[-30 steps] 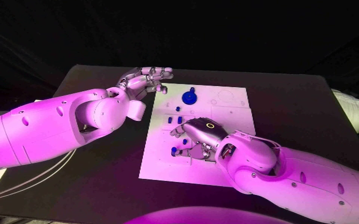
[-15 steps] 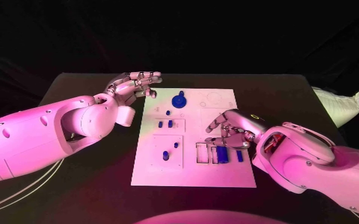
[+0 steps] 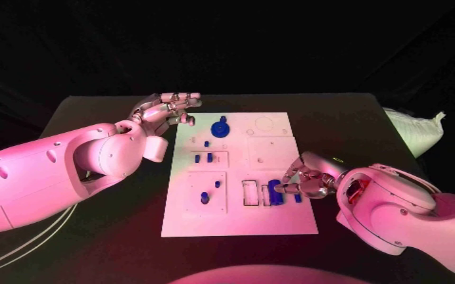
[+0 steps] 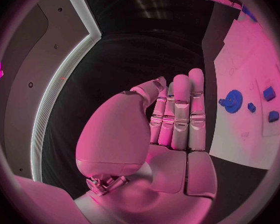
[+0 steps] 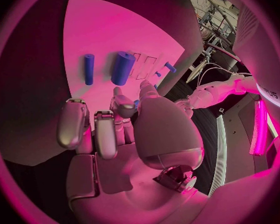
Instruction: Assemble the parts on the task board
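Head view: the right hand [image 3: 308, 180] is held empty, fingers loosely apart, just beside the thick blue cylinder [image 3: 274, 190] lying on the white board [image 3: 275, 221]. A grasp seems prepared; closing on it is needed next. The left hand [image 3: 167, 109] hovers open.

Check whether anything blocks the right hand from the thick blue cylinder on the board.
Nothing visible does: the right hand hovers beside the thick blue cylinder on the task board, only bare board between.
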Motion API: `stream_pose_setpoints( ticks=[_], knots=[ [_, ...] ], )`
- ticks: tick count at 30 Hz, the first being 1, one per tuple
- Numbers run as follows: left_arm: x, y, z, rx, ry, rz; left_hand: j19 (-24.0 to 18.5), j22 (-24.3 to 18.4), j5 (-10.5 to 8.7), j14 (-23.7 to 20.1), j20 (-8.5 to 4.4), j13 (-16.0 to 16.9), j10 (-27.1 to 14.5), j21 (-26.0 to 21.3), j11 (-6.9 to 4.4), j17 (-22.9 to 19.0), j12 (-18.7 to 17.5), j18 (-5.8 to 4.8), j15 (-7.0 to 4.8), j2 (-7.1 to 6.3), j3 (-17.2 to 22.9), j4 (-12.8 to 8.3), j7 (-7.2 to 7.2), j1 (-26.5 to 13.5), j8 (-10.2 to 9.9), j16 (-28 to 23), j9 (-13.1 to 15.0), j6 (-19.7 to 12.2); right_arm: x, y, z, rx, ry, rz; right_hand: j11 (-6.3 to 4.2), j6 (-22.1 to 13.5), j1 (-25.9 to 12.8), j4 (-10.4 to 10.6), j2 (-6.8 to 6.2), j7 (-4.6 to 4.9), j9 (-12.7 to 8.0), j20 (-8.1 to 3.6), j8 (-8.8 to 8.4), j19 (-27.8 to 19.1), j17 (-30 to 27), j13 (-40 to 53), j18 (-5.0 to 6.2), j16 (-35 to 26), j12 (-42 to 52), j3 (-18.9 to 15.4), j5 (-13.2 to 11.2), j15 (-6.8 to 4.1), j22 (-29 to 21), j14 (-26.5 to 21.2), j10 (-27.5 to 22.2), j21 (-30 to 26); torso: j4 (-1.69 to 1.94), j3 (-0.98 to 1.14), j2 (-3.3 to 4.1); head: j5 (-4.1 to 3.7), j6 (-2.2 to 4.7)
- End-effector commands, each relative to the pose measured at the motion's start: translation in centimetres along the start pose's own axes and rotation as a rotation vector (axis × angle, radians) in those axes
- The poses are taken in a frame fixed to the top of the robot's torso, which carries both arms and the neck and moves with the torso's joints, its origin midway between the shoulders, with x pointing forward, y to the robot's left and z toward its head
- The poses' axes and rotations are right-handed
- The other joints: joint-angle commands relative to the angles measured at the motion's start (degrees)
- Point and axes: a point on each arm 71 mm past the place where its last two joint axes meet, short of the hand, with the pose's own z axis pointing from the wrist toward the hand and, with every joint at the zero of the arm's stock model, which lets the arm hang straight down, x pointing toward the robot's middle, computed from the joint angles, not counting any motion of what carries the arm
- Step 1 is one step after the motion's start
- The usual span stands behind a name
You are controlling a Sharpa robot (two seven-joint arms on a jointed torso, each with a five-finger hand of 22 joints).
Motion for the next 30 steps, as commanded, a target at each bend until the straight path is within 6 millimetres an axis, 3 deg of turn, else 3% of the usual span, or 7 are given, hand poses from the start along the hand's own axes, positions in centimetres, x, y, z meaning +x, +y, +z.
stream_pose_setpoints(
  ticks=[1, 22, 30],
  knots=[
    [0.2, 0.0, 0.0, 0.005, 0.023, 0.003, 0.22, -0.07, 0.34, -0.09, -0.33, -0.05, -0.42, -0.32, -0.12, -0.08, 0.14, 0.65, -0.2, 0.13, 0.1, -0.34, 0.16, 0.16, 0.31, 0.38, -0.08, -0.36, 0.5, -0.2, 0.2, 0.057, 0.021, -0.074, 0.0, -0.04, -0.54, -0.03, 0.04, -0.16, 0.19, 0.1, 0.26, -0.04, 3.96, 0.93, -0.97, 0.29, 0.73, -0.45, -0.32, -0.11, 0.16, 4.01, 0.39, 0.29, -0.03, -0.05, 0.05, 0.09, -0.01],
    [0.3, 0.0, 0.0, 0.005, 0.027, 0.002, 0.22, -0.07, 0.34, -0.09, -0.33, -0.05, -0.42, -0.32, -0.12, -0.08, 0.14, 0.65, -0.2, 0.13, 0.1, -0.34, 0.16, 0.16, 0.31, 0.38, -0.08, -0.36, 3.0, 0.3, 2.0, 0.064, 0.065, -0.111, -0.17, 0.47, -0.05, -0.19, 0.63, -0.41, 1.26, 0.05, 0.96, 0.13, 4.5, 3.08, -1.05, 0.58, 1.79, -1.51, -0.51, -0.22, 0.61, 4.09, 0.53, 0.54, 0.11, -0.12, 0.05, 0.7, -0.38],
    [0.3, 0.0, 0.0, 0.004, 0.028, 0.002, 0.22, -0.07, 0.34, -0.09, -0.33, -0.05, -0.42, -0.32, -0.12, -0.08, 0.14, 0.65, -0.2, 0.13, 0.1, -0.34, 0.16, 0.16, 0.31, 0.38, -0.08, -0.36, 3.7, -0.1, 2.6, 0.083, 0.074, -0.098, -0.44, 0.91, 2.65, -0.54, 2.18, -0.69, 2.69, -0.14, 1.8, 0.08, 4.44, 5.02, -1.04, 0.56, 2.63, -1.49, 0.84, -0.44, 0.65, 4.06, 0.78, 0.52, 0.2, -0.18, 0.01, 0.59, -0.36]
  ],
)
